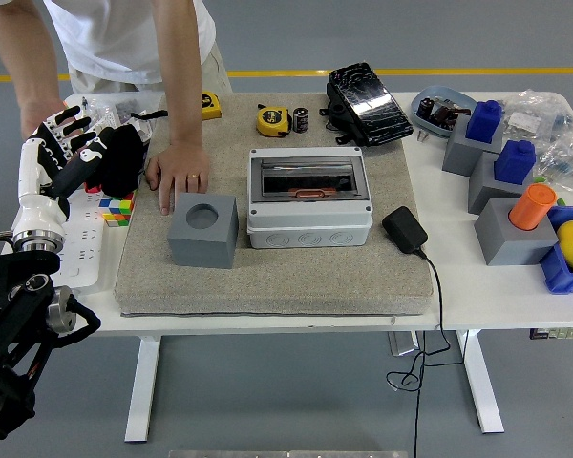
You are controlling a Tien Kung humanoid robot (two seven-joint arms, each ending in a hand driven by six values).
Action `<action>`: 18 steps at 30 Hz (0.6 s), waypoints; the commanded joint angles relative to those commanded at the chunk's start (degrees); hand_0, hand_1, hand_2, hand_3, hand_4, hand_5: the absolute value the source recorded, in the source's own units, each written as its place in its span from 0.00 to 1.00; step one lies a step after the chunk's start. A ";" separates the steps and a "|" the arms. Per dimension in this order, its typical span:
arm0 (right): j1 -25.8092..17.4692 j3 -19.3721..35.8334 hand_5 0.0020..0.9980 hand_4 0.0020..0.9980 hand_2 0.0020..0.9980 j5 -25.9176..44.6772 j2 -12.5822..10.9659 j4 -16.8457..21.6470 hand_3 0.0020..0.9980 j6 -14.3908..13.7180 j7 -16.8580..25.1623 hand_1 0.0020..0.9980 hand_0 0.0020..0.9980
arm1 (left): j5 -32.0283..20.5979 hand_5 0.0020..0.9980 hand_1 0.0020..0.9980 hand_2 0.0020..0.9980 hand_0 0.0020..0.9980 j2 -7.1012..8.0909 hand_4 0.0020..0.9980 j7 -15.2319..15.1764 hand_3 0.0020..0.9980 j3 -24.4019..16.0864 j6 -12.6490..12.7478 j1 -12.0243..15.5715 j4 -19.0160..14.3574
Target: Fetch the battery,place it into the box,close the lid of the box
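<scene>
Left hand [88, 151] sits at the table's left edge, fingers loosely spread, grasping nothing. A person's hand [180, 170] presses flat on the grey mat [267, 267], just behind the grey block [203, 229]. The box [308, 196] stands mid-mat, its clear lid down. The battery [301, 119] stands upright at the mat's far edge, beside a yellow tape measure [272, 120].

place: robotics lab or workshop | signs: white height-adjustable table [477, 303] on grey floor with yellow floor line [411, 72] | bench clutter: tape measure [272, 120], grey foam blocks [501, 234], bagged parts [554, 134], power adapter [404, 230] | person standing at far side
</scene>
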 joint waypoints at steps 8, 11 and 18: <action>0.04 -0.02 0.70 1.00 0.72 0.05 0.02 0.00 0.69 0.03 -0.01 0.72 0.68 | -0.16 0.28 0.47 0.70 0.18 0.04 0.95 -0.35 0.73 -0.10 -0.79 -0.07 0.06; 0.06 0.05 0.70 1.00 0.72 0.02 -0.01 0.00 0.69 0.00 0.00 0.72 0.68 | -0.34 0.27 0.64 0.71 0.80 0.04 0.95 -0.43 0.74 -0.15 -0.95 -0.07 0.08; 0.05 -0.03 0.70 1.00 0.72 0.05 0.01 0.00 0.69 0.03 -0.01 0.72 0.68 | -0.48 0.28 0.64 0.71 0.82 0.00 0.95 -0.27 0.74 -0.13 -1.16 -0.06 0.07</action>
